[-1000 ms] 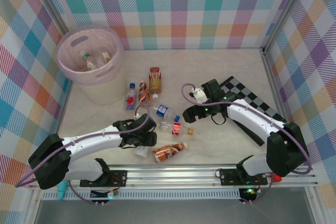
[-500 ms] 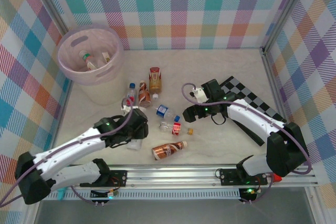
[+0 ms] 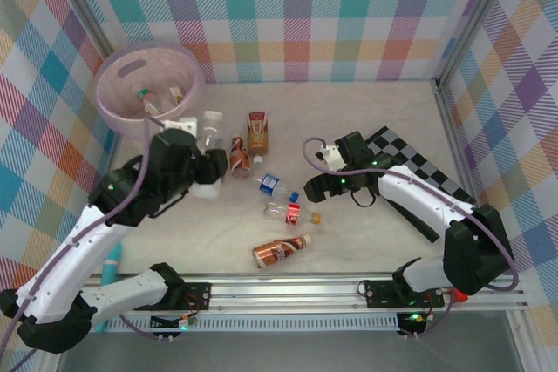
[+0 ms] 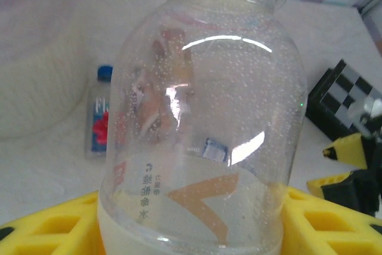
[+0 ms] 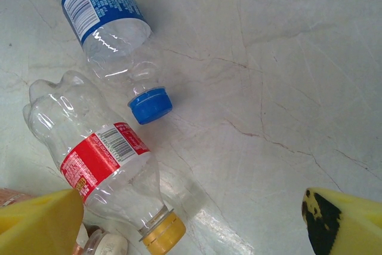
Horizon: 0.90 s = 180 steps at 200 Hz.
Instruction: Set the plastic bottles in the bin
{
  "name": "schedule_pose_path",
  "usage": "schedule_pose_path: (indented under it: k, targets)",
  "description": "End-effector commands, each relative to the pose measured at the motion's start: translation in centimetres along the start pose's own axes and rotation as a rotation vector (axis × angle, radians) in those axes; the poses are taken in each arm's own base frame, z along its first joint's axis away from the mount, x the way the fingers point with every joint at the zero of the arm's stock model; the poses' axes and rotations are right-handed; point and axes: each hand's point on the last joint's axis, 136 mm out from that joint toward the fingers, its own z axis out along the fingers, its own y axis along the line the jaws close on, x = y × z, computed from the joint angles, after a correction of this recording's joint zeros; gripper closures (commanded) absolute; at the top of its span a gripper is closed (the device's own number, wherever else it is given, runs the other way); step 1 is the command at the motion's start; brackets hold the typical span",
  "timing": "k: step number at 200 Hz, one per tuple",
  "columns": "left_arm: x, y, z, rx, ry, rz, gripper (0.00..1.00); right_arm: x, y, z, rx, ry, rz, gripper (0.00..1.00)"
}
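My left gripper is shut on a clear plastic bottle with a white cap, held in the air just right of the bin. In the left wrist view this bottle stands between the yellow pads. The pale pink bin holds two bottles. More bottles lie on the table: brown ones, a blue-labelled one and a red-labelled one. My right gripper hangs open just right of the red-labelled bottle, nothing between its fingers.
A black-and-white checkered board lies at the right under the right arm. A blue-capped bottle lies beside the bin's wall. Plaid walls close in three sides; a metal rail runs along the front edge.
My left arm has lifted the clear bottle from the front of the table and carried it back and left, up beside the bin. The right arm has not moved.
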Motion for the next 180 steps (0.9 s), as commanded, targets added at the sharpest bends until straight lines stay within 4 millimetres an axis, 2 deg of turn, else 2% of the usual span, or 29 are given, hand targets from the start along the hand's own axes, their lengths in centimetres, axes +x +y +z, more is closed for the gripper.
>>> schedule_pose_path:
  k: [1,38,78,100,143,169,180]
  targets:
    - [-3.5,-0.3,-0.6,0.056,-0.033,0.041,0.70,-1.3,0.6,-1.2,-0.008,-0.043,0.005,0.06]
    - [-10.3,0.7,1.0,0.121,-0.096,-0.051,0.75,-1.0,0.6,-1.4,-0.002,-0.043,0.012,0.06]
    - [-15.3,3.6,3.7,0.119,-0.134,-0.142,0.81,-0.5,0.2,-1.8,0.024,-0.037,0.004,0.06]
    - [-17.4,5.7,4.6,0.114,-0.175,-0.205,0.87,-0.5,0.2,-1.9,0.027,-0.034,0.002,0.06]
    - [-21.1,10.9,4.6,0.105,-0.294,-0.373,0.96,-0.4,0.1,-1.8,0.031,-0.027,-0.004,0.06]
    - [-22.3,13.7,5.4,0.077,-0.330,-0.439,0.97,-0.5,0.1,-1.6,0.028,-0.022,-0.001,0.06]
    - [-22.3,15.1,6.5,0.030,-0.319,-0.443,0.98,-0.4,0.1,-1.5,0.025,-0.020,0.001,0.06]
